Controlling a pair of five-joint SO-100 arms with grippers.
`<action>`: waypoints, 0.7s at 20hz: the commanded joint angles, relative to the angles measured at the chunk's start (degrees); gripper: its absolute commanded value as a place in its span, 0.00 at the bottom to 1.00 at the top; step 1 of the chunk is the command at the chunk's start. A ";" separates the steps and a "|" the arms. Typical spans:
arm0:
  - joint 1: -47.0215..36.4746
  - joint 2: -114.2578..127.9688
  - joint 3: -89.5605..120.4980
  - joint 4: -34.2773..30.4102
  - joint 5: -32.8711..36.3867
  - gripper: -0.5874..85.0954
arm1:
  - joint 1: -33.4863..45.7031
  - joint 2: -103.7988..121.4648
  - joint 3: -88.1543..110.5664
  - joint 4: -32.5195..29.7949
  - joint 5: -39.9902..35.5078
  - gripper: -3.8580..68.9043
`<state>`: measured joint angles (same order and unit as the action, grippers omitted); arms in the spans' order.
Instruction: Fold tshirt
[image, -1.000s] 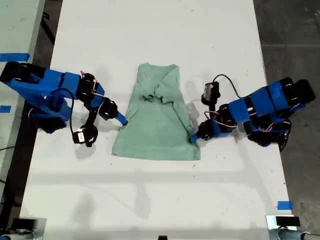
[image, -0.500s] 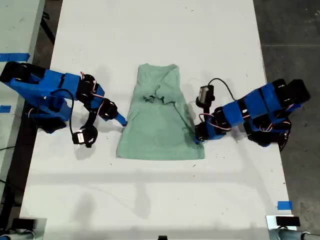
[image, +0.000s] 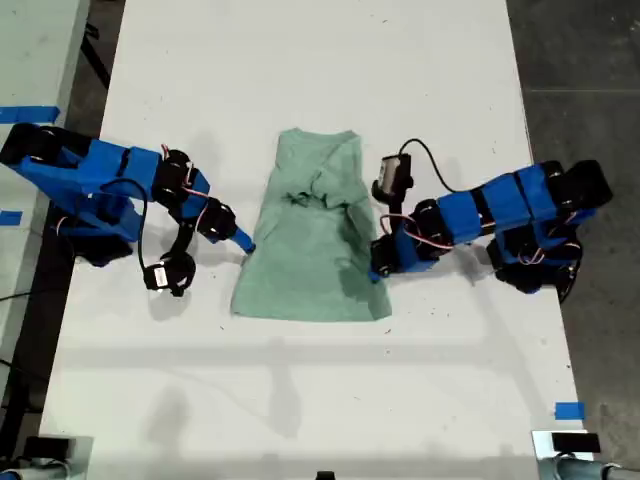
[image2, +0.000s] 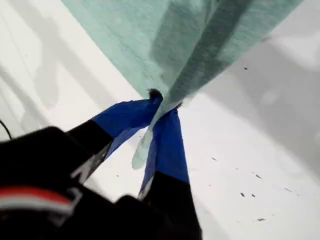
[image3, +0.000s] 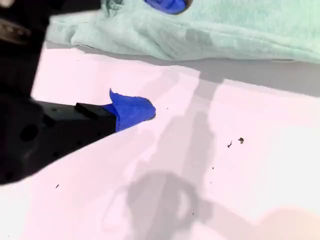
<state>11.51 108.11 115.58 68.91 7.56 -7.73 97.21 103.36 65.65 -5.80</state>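
Near the middle of the white surface (image: 320, 400) lies the tshirt (image: 310, 250), partly folded. The first end effector (image: 378, 268) pinches its edge at the exterior view's right. The second end effector (image: 243, 240) gapes wide at the opposite edge, gripping nothing.

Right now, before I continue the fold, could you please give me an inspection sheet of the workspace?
Surface: white table, a few dark specks.
Job's things: tshirt, partly folded, its edge at the exterior view's right lifted.
Clutter: nothing seen.
Grippers: my first end effector shut on the tshirt's edge; my second end effector open at the opposite edge, one finger on the table.
Cables: black cable looping above the first arm, clear of the cloth.
Surroundings: blue tape on the table, dark floor.
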 joint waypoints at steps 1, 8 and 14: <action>0.97 2.64 -0.44 -0.79 -0.79 0.30 | 2.81 0.00 -6.50 -6.42 -0.62 0.04; 0.62 2.72 -0.53 -0.97 -0.79 0.30 | 6.42 -25.66 -13.62 -20.30 0.00 0.03; 0.70 2.64 -0.62 -1.32 -0.79 0.30 | 4.66 -33.31 -27.60 -9.58 -2.37 0.43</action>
<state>11.60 108.11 115.58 68.29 7.56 -1.93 62.84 80.51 50.45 -7.12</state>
